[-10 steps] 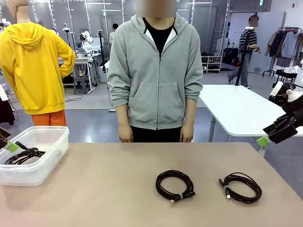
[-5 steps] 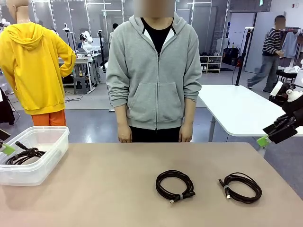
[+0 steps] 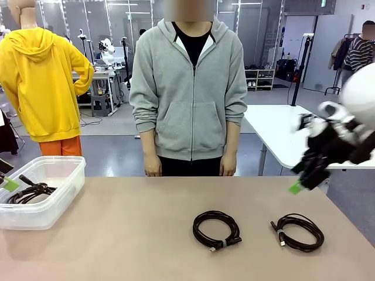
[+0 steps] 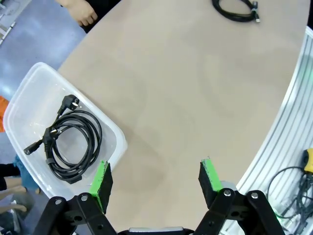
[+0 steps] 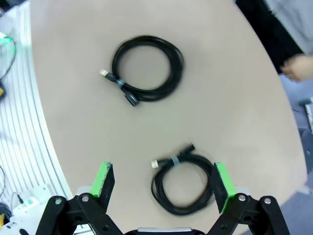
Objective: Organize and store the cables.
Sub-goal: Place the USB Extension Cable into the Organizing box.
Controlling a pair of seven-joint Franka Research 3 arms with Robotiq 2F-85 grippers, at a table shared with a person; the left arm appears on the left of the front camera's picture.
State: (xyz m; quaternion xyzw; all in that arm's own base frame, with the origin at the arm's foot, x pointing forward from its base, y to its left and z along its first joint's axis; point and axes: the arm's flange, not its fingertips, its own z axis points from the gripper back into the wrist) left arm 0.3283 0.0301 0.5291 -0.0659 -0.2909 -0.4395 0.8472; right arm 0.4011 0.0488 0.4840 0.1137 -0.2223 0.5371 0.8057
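Brown surface (image 3: 117, 234) holds the middle cable (image 3: 216, 229) and the right-hand cable (image 3: 297, 232). Right pincer (image 5: 163, 178), wide open and empty, just swung in over the right-hand cable, likely to grab it. Left pincer (image 4: 155, 176), open and empty, hangs by the tub (image 3: 58, 167) with one stored cable (image 3: 29, 192).

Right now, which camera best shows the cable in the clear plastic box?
The left wrist view: it looks down on the whole cable coiled in the box. The front view shows it sideways through the box wall; the right wrist view faces other cables.
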